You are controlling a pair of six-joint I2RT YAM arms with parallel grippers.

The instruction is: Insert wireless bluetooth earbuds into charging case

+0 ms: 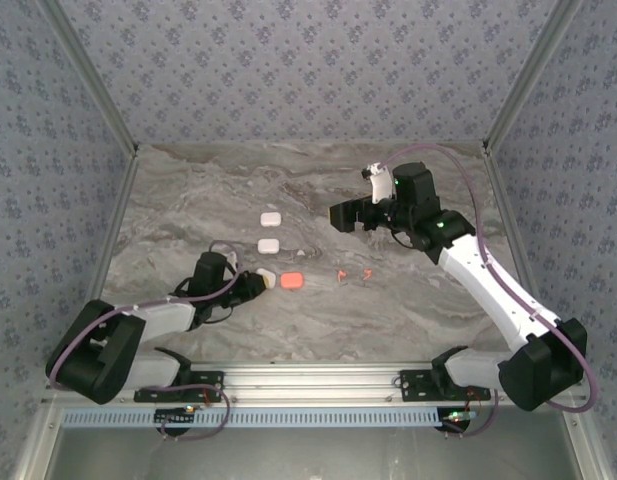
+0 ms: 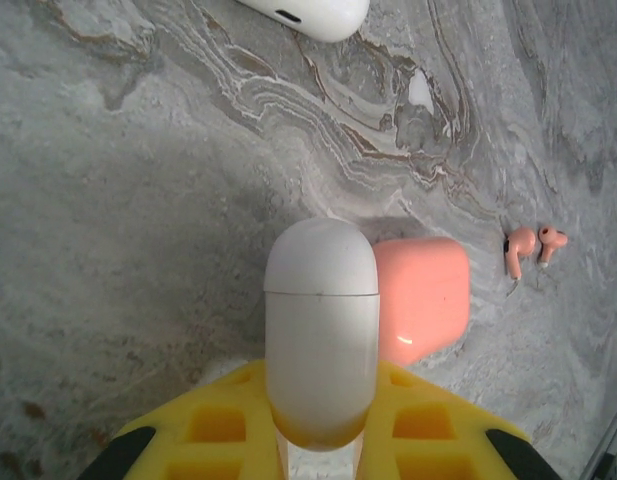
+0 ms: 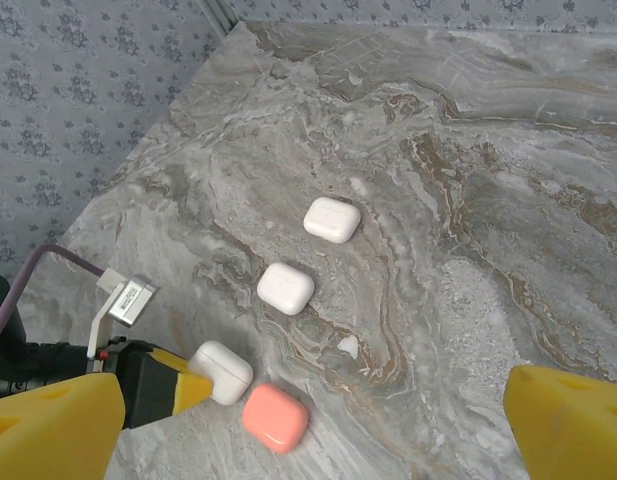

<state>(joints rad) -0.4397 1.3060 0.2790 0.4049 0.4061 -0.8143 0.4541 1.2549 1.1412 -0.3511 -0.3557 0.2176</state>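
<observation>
Marbled grey tabletop [image 1: 188, 200] carries all items. Left gripper [image 2: 321, 435]: jaws pressed onto a white case [image 2: 321, 320], close to the near edge, left of centre. A coral case [image 2: 423, 295] sits just beside it on the right. Two coral earbuds [image 2: 521, 250] lie loose on the tabletop beyond the coral case, apart from it. Right gripper [image 1: 346, 215]: fingers spread wide, holding nothing, raised over the table just right of centre. Two closed white cases [image 3: 332, 219] lie nearer the centre.
</observation>
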